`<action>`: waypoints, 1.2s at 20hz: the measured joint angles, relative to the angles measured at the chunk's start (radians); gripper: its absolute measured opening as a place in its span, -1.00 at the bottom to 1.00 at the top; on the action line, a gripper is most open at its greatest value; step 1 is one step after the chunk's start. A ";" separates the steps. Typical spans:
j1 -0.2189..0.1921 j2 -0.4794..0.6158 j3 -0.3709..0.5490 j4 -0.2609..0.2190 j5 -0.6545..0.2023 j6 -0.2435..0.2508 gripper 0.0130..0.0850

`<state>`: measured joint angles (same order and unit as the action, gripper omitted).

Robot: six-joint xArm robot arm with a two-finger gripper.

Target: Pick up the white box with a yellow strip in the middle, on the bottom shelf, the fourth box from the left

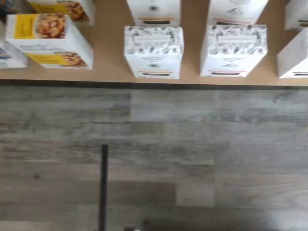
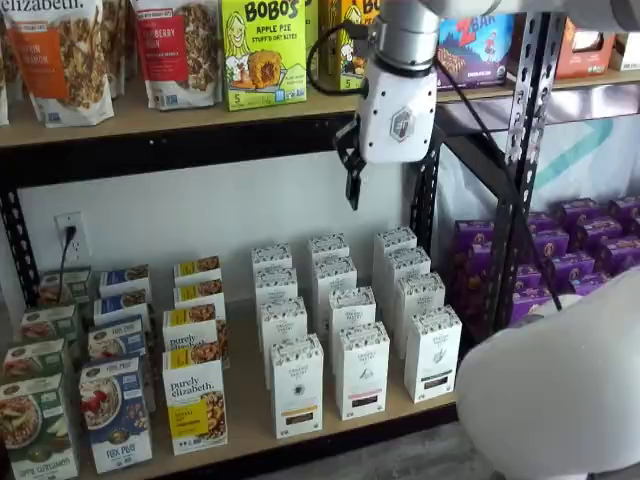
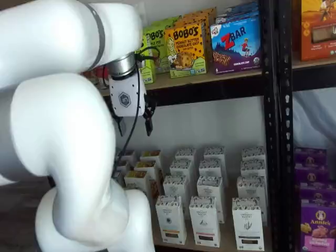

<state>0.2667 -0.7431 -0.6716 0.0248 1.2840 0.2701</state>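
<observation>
Pincer point(image 3: 134, 126): your fingers stand apart, holding nothing.
White box point(image 2: 297, 387): one of many, well below your pincer, front row.
Bottom shelf point(image 2: 330, 432): one board beneath.

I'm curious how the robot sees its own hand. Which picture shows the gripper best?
A shelf view shows the gripper best: both black fingers hang apart, open, above the bottom shelf. The other shelf view shows the gripper side-on, fingers harder to see. The wrist view shows only boxes and floor, not the fingers.

A shop-like mock-up: black metal shelves point(image 2: 524, 150) stocked with rows of boxed snacks point(image 2: 262, 52), and a wood-look floor point(image 1: 192, 159).
</observation>
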 joint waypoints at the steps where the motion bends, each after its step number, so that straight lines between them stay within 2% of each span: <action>1: 0.015 0.017 0.002 -0.024 -0.013 0.021 1.00; 4: 0.046 0.067 0.010 -0.067 -0.059 0.067 1.00; 11: 0.067 0.185 0.041 -0.058 -0.235 0.090 1.00; 15: 0.074 0.252 0.047 -0.091 -0.299 0.117 1.00; 19: 0.070 0.321 0.057 -0.104 -0.381 0.125 1.00; 24: 0.053 0.411 0.064 -0.078 -0.470 0.096 1.00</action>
<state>0.3196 -0.3318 -0.6079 -0.0536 0.8138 0.3662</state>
